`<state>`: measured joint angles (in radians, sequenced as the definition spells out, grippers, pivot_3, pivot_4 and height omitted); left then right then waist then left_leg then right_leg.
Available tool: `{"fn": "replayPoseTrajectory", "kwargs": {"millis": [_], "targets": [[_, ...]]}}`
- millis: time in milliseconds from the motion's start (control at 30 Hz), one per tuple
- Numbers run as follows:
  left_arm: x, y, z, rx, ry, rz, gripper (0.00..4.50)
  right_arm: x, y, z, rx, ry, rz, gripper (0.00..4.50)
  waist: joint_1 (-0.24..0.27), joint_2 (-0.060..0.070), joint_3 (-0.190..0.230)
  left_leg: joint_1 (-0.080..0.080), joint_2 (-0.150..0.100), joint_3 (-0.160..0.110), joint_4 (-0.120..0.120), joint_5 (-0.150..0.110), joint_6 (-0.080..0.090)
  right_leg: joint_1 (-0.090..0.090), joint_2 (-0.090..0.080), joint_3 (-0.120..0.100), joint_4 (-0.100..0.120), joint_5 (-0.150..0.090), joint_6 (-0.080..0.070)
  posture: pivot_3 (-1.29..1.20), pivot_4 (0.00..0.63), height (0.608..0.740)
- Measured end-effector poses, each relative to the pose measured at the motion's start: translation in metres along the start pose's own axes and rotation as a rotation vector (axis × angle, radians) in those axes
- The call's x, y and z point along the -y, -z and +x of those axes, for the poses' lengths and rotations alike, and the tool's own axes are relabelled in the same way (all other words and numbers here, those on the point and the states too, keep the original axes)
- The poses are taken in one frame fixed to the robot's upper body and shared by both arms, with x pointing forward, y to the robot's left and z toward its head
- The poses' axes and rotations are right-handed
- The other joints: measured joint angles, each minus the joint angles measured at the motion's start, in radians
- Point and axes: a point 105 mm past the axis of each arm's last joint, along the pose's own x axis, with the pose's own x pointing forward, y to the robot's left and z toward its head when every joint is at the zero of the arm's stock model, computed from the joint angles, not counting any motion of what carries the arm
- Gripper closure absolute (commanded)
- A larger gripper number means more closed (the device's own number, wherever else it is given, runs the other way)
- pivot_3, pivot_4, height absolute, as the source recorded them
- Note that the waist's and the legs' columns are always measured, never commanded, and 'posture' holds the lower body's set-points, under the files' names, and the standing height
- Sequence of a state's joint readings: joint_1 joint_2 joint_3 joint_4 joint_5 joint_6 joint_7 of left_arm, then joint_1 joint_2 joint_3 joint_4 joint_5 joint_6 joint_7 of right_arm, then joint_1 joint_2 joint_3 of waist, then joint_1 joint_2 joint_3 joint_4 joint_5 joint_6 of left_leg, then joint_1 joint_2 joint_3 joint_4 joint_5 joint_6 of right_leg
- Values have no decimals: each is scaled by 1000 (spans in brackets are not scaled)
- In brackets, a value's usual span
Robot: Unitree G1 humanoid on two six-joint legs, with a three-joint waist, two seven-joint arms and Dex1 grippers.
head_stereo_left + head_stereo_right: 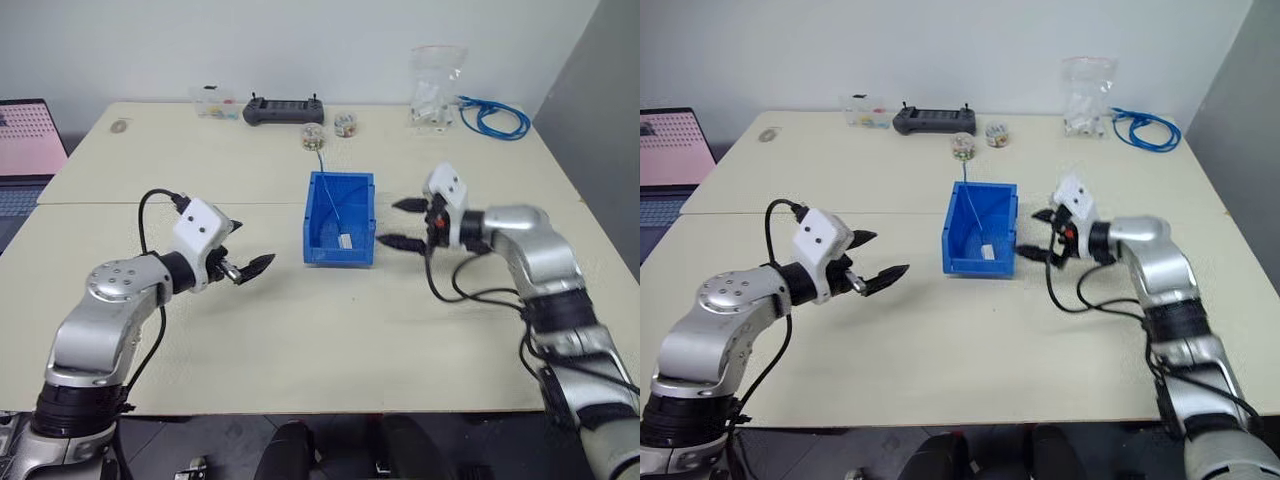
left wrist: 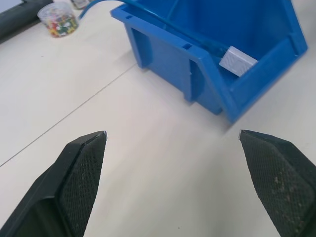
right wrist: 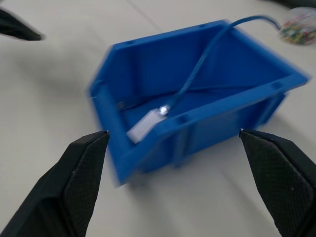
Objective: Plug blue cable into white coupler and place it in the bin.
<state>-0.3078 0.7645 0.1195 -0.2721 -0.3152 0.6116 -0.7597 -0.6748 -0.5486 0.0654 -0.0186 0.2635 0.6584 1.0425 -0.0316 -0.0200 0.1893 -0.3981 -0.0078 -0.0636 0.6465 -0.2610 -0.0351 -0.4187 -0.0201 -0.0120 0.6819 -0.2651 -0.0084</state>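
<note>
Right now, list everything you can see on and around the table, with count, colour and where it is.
bin: one, bright blue, table centre.
white coupler: one, inside the bin near its front lip.
blue cable: one, plugged into the coupler, trailing over the bin's back wall.
controller: one, dark grey, far edge.
small cups of beads: two, clear, behind the bin.
clear box: one, beside the controller.
clear plastic bag: one, far right.
coiled cable bundle: one, blue, beside the bag.
laptop: one, pink screen, far left.
left gripper: open, left of the bin.
right gripper: open, right of the bin.
</note>
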Motion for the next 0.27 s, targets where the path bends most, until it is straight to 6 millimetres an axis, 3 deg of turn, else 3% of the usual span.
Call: {"fn": "replayPoseTrajectory", "kwargs": {"millis": [133,267], "targets": [[-6,1,-5,6,4,-23,0,-8,4,-28,-17,71,41,18,1,0,0,6,1,-1,0,0,0,6,1,-1,-1,0,1,0,150,740],[-7,-1,-4,23,21,-49,0,-12,6,-30,-29,90,72,18,-1,0,0,15,1,2,0,0,1,13,2,1,-1,-3,6,0,150,740]]}}
